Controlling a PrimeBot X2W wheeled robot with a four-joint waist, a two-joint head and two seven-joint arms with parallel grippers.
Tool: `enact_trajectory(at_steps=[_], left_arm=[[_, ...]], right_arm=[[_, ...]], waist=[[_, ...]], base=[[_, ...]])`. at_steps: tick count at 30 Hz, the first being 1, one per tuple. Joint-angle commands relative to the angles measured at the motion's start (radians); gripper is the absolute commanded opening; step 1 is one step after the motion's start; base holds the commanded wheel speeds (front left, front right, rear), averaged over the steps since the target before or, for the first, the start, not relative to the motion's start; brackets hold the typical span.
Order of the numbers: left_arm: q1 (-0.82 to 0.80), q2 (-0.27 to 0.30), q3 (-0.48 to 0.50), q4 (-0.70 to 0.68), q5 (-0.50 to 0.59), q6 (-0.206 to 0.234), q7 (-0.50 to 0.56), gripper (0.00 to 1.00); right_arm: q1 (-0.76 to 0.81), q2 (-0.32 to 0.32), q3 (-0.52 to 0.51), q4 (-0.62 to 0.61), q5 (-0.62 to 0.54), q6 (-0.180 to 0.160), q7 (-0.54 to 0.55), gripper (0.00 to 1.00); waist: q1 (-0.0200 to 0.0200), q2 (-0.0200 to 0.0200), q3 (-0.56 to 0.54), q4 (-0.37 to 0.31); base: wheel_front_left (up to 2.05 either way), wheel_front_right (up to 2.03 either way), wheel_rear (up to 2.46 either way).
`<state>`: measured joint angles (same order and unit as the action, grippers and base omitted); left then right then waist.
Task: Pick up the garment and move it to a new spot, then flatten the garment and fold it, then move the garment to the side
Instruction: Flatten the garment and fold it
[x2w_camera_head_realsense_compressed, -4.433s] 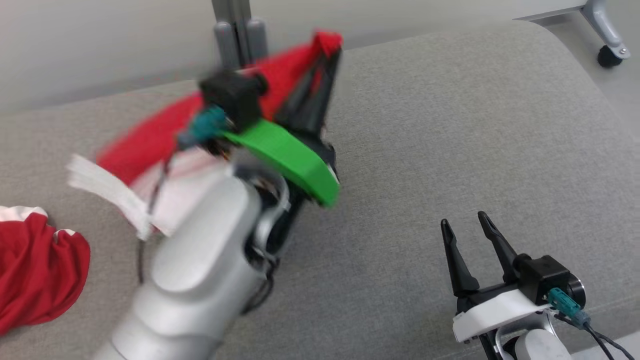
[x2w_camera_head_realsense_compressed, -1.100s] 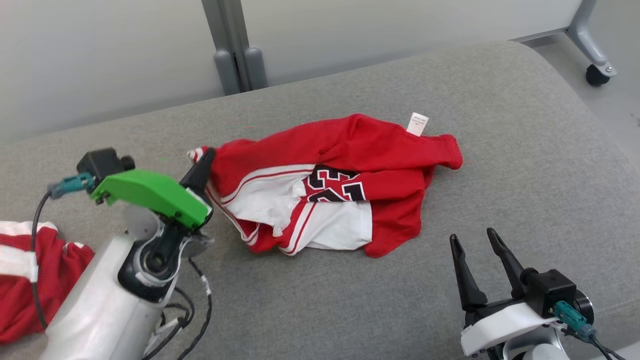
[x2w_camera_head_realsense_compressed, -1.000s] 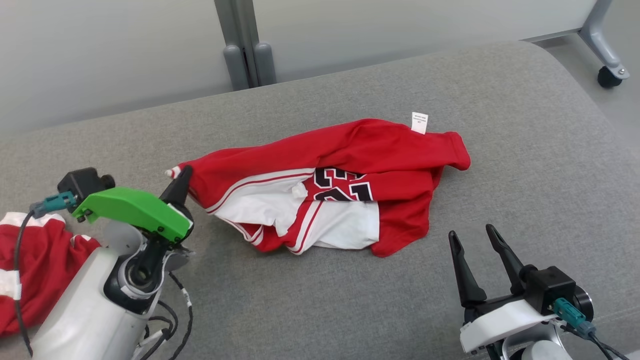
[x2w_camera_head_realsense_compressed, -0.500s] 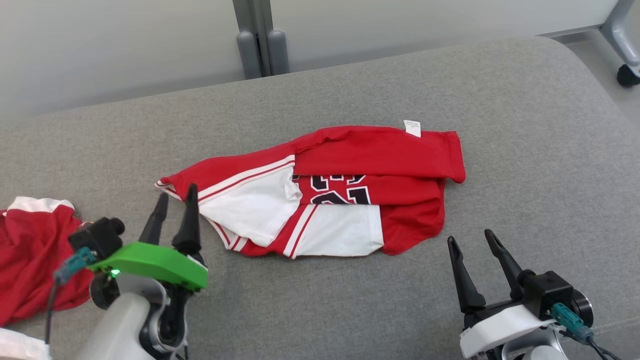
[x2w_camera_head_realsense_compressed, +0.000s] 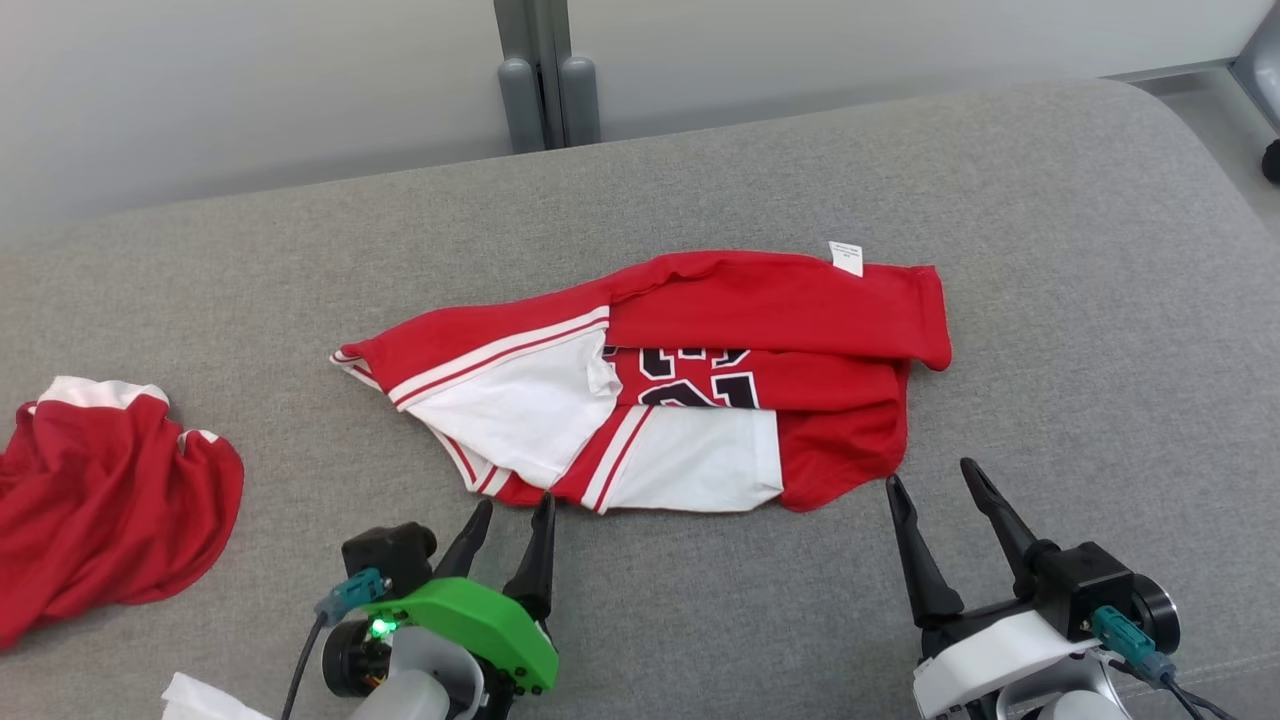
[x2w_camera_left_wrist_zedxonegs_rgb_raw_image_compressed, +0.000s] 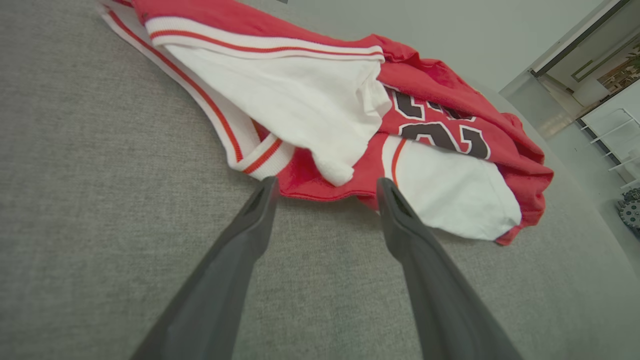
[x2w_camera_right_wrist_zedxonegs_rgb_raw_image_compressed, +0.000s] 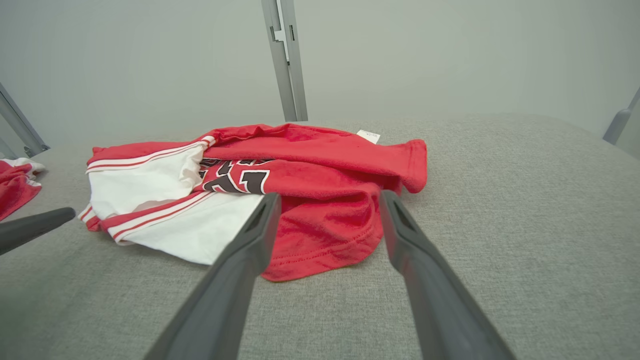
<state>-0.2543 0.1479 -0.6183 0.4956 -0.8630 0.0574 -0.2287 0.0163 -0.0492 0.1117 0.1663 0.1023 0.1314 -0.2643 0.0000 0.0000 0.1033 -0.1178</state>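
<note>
I read this as the start of the flattening step: the garment (x2w_camera_head_realsense_compressed: 680, 380) lies in the middle of the grey cushion (x2w_camera_head_realsense_compressed: 1050, 300), let go and not yet spread out or folded. My left gripper (x2w_camera_head_realsense_compressed: 516, 502) sits at 6 o'clock in the head view, its jaws spread wide and holding nothing, with the tips just short of the garment's near edge. My right gripper (x2w_camera_head_realsense_compressed: 928, 472) is at 4 o'clock, equally wide and empty, pointing at the garment's red lower corner. The garment looks like a soft knit jersey, red with white panels and red-and-white striped trim. Its black numerals edged in white are half buried under a red flap folded over from 12 o'clock. A small white label (x2w_camera_head_realsense_compressed: 846, 256) stands at the garment's 1 o'clock edge. The cloth is doubled over itself in several layers, with rumpled, curling edges, so I expect it to sag and drag rather than slide cleanly. The cushion is a tight woven fabric, padded and rounded at its far side, and likely to grip the cloth a little. For the next move I would pinch one layer only at two separated edges, left side and right side, then draw them apart to open the folds. A second red cloth (x2w_camera_head_realsense_compressed: 100, 500) lies well apart at 9 o'clock, and I would leave it alone.
</note>
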Motion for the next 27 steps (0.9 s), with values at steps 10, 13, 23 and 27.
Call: enact_trajectory(at_steps=[10,13,23,27], left_arm=[[-0.115,-0.038,-0.007,0.121,-0.021,-0.026,0.045,1.00],[-0.128,-0.045,0.007,0.139,-0.037,-0.031,0.042,1.00],[-0.136,-0.046,0.014,0.141,-0.067,-0.051,0.064,0.00],[-0.121,-0.031,0.027,0.098,-0.071,-0.043,0.043,0.00]], right_arm=[[-0.020,-0.004,-0.007,-0.005,-0.017,-0.001,0.000,1.00],[-0.021,-0.004,-0.006,-0.007,-0.016,-0.001,0.000,1.00],[-0.023,-0.003,-0.014,-0.010,-0.012,-0.001,0.000,1.00],[-0.019,-0.002,-0.023,-0.015,-0.015,-0.001,0.000,1.00]], waist=[[0.0000,0.0000,0.039,-0.028],[0.0000,0.0000,0.045,-0.035],[0.0000,0.0000,0.052,-0.043],[0.0000,0.0000,0.051,-0.032]], base=[[0.00,0.00,0.00],[0.00,0.00,0.00],[0.00,0.00,0.00],[0.00,0.00,0.00]])
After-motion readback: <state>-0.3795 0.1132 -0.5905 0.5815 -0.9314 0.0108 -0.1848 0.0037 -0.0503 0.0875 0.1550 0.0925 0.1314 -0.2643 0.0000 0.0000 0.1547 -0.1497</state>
